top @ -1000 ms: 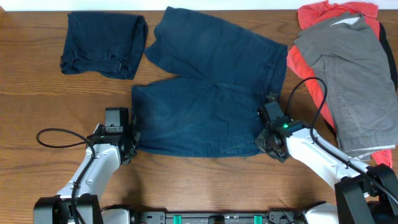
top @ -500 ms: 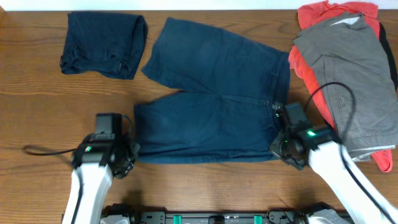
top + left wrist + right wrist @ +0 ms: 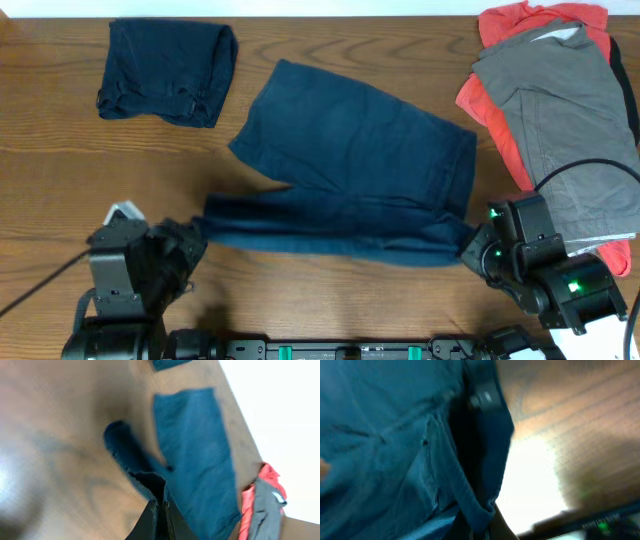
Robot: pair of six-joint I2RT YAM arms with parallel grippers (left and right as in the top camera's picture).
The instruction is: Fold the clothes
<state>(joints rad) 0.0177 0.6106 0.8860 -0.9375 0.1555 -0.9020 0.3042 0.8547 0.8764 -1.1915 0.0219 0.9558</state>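
Dark blue shorts lie in the middle of the table, their near edge lifted off the wood. My left gripper is shut on the near left leg hem of the blue shorts. My right gripper is shut on the near right waistband corner of the blue shorts, where a button shows. Both grippers hold the near edge raised and stretched between them. A folded dark blue garment lies at the far left.
A grey garment lies on a red one at the far right, also seen in the left wrist view. Bare wooden table surrounds the clothes. The table's near edge is close below both arms.
Both grippers have lifted the shorts' near edge. The near leg has risen off the table and the shorts have shifted.
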